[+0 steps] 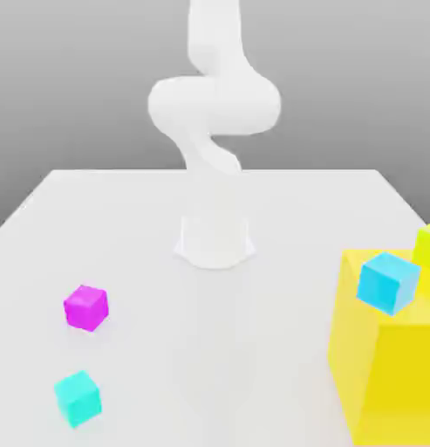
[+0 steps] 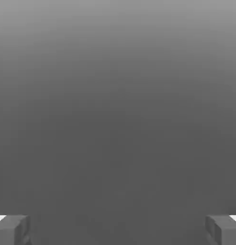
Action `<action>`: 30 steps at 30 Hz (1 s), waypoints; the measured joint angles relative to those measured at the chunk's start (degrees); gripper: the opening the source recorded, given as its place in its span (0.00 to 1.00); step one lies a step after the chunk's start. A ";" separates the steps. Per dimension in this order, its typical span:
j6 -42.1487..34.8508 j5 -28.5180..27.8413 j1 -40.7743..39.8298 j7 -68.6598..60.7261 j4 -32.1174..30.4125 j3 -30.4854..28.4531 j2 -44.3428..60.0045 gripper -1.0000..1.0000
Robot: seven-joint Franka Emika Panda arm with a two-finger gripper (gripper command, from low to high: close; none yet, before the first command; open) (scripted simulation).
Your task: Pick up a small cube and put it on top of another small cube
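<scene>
The small magenta cube (image 1: 85, 307) rests on the white table (image 1: 122, 227), toward the exterior view's left. A turquoise cube (image 1: 78, 398) lies nearer the front edge, just below it in that view. A sky-blue cube (image 1: 388, 282) sits on top of the big yellow block (image 1: 388, 367) at the exterior view's right. The white arm (image 1: 214, 105) rises from its base (image 1: 215, 240) at the table's middle and curls upward. In the hand view my gripper (image 2: 118, 229) is open, its two grey fingertips (image 2: 12, 229) wide apart with nothing but plain grey background between them.
The big yellow block fills the front right corner of the exterior view and stands much taller than the cubes. A lime-yellow object (image 1: 427, 244) peeks in at the right edge behind the sky-blue cube. Bare tabletop lies between the base and the magenta cube.
</scene>
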 joint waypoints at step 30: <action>43.70 19.40 -35.65 -37.05 -30.19 -1.05 55.08 0.00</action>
